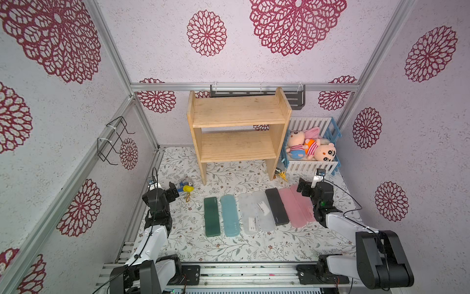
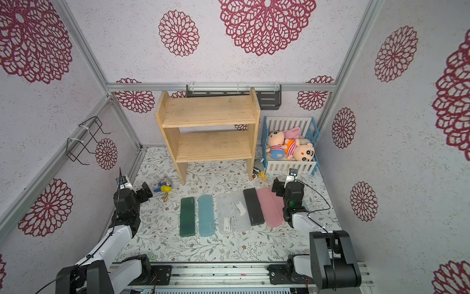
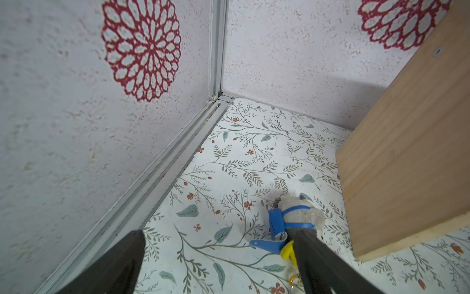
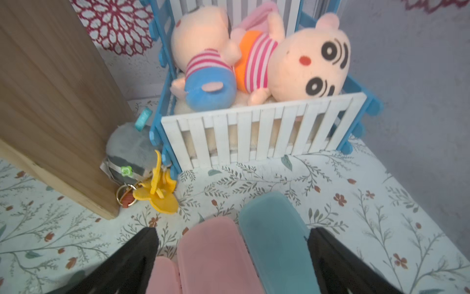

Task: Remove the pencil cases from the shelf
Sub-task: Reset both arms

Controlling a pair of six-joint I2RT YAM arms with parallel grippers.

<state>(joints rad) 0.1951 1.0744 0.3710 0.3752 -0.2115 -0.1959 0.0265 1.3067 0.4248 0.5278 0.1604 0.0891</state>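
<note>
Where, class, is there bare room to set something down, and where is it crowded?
Free: both shelf boards; the mat strip between the cases and the front rail. Crowded: the row of cases and the crate full of toys.

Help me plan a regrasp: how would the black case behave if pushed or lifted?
The black case looks like hard plastic: probably stiff and light. Lying flat and slim, it should slide, not roll. A sideways push would likely nudge the pink case beside it.
</note>
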